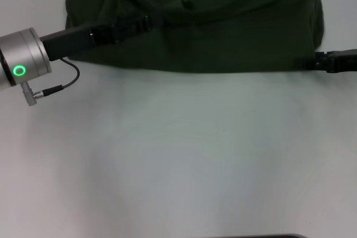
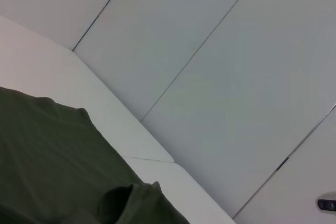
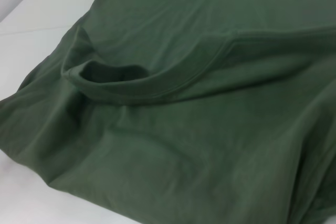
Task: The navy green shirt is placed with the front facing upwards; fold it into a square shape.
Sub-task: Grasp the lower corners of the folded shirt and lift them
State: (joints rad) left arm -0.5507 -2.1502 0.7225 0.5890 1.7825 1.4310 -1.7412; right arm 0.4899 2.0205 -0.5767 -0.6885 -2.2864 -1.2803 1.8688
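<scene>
The navy green shirt (image 1: pixel 223 20) lies bunched and partly folded across the far side of the white table, plain green side up; no lettering shows. My left gripper (image 1: pixel 146 22) reaches in from the left and rests low over the shirt's left part, by a raised crease. My right gripper (image 1: pixel 304 62) comes in from the right, at the shirt's near right edge. The left wrist view shows a corner of the shirt (image 2: pixel 58 166) on the table. The right wrist view shows the shirt (image 3: pixel 173 145) close up with a ribbed hem curling over it.
The white table (image 1: pixel 178 154) stretches bare toward me in front of the shirt. A black cable (image 1: pixel 67 82) hangs from my left wrist. Pale wall panels (image 2: pixel 220 66) stand behind the table's far edge. A dark edge (image 1: pixel 256 236) shows at the bottom.
</scene>
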